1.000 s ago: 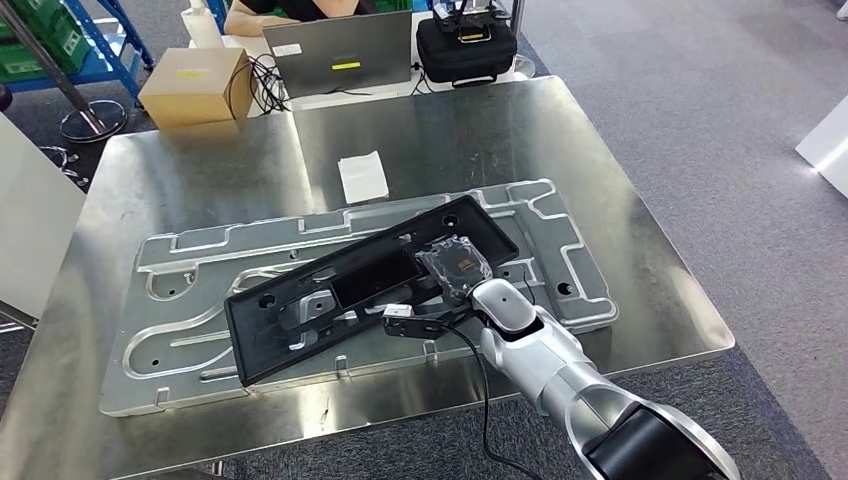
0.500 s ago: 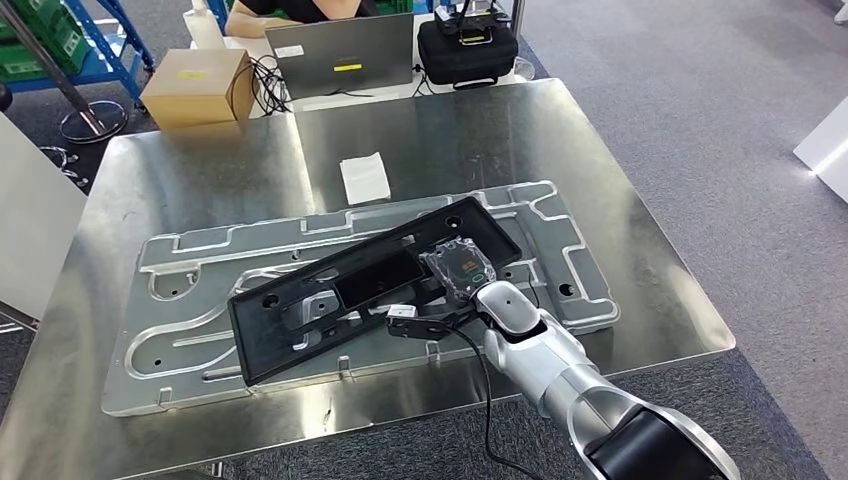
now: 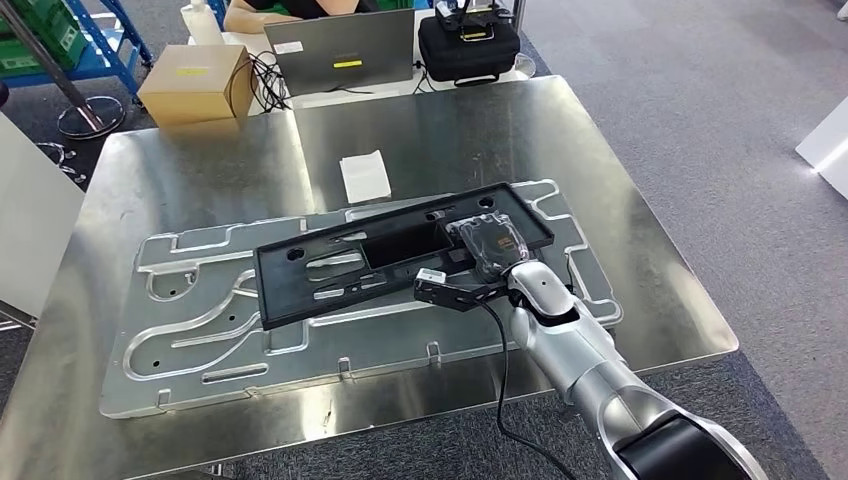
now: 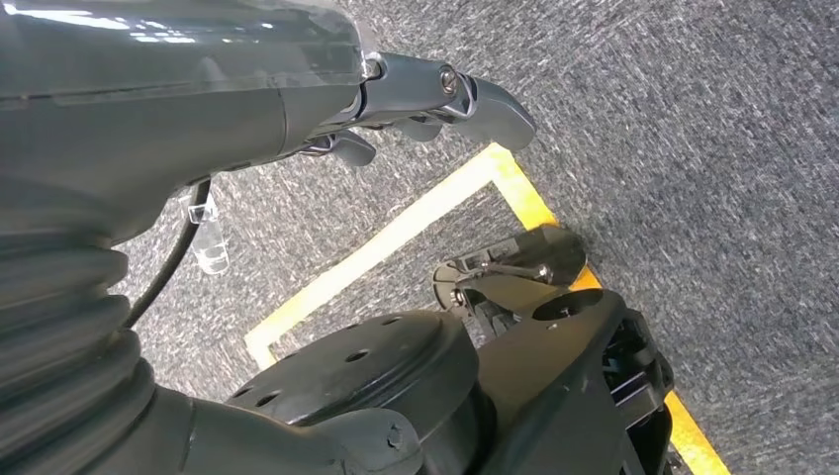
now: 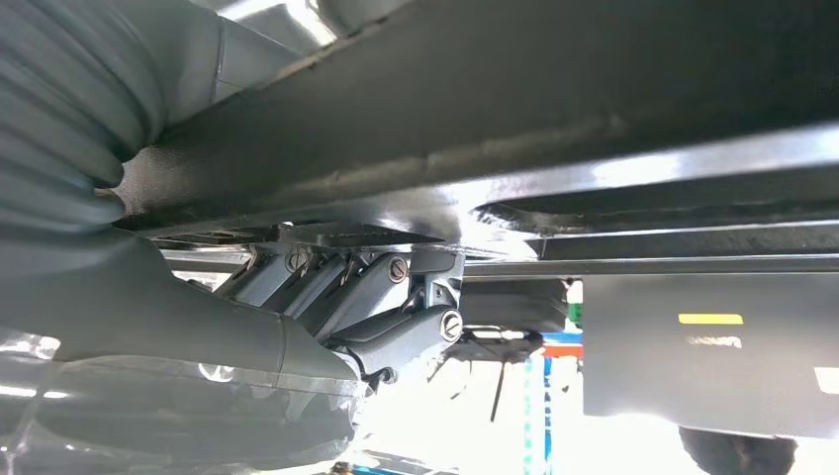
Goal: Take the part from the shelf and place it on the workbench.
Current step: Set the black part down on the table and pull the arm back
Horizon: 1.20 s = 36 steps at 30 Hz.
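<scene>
Right hand [image 3: 487, 247] on top of black part [image 3: 400, 255]; fingers [image 5: 336, 287] beneath its edge.

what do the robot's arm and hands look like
The right arm is silver with a black band near the shoulder and a black cable along it. The right hand has a clear cover over dark, orange-marked parts. The left hand is dark grey behind a ribbed cover.

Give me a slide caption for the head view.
Right hand holds the black part over the metal plate on the workbench.
</scene>
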Each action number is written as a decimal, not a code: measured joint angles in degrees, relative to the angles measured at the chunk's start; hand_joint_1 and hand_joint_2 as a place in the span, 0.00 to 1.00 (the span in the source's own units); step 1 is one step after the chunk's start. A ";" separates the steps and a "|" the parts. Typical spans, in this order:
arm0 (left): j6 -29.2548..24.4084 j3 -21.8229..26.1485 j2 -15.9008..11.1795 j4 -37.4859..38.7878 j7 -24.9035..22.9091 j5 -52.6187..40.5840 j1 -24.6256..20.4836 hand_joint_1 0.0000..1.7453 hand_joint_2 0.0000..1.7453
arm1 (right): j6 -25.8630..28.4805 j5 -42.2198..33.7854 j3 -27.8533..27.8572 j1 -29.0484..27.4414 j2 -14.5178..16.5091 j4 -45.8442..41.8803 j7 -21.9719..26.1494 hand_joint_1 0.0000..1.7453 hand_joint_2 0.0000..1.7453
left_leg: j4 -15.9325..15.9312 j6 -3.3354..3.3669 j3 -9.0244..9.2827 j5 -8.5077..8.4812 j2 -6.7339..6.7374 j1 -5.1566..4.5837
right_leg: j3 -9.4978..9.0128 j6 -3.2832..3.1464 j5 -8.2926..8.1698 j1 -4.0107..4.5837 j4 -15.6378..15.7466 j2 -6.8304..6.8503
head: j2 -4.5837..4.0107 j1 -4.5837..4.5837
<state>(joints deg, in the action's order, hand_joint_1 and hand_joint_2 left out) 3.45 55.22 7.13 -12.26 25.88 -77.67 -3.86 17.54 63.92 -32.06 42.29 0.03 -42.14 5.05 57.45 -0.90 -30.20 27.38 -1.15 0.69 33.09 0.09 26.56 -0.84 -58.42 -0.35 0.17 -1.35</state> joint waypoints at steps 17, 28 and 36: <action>0.00 0.57 0.00 0.00 0.08 0.06 0.01 0.00 1.00 | 0.14 0.23 0.37 -1.37 -0.69 -1.18 -0.09 1.00 1.00 | 0.00 0.03 -0.05 0.03 0.01 0.00 | 0.05 0.00 0.00 -0.01 0.00 -0.01 | 0.01 0.02; 0.10 0.69 0.00 0.00 0.56 0.27 0.06 0.00 1.00 | 1.06 0.21 0.44 -2.49 -1.03 -1.18 0.26 0.00 1.00 | 0.00 0.04 -0.05 0.03 0.01 0.00 | 0.05 0.00 0.01 -0.01 0.01 -0.01 | 0.00 0.01; 0.31 0.69 0.00 0.00 0.01 0.06 0.25 0.00 1.00 | 1.05 -0.29 1.06 -2.98 -1.59 -2.24 0.45 0.00 1.00 | 0.00 0.04 -0.01 0.03 0.02 -0.01 | 0.00 0.01 0.00 -0.01 0.01 -0.01 | 0.00 0.01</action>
<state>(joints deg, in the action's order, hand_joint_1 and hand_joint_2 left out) 3.76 55.92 7.13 -12.26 25.89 -77.61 -3.62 18.59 63.63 -31.00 39.32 -1.56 -44.38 5.50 57.45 -0.86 -30.21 27.41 -1.13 0.68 33.09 0.10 26.56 -0.85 -58.41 -0.36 0.17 -1.34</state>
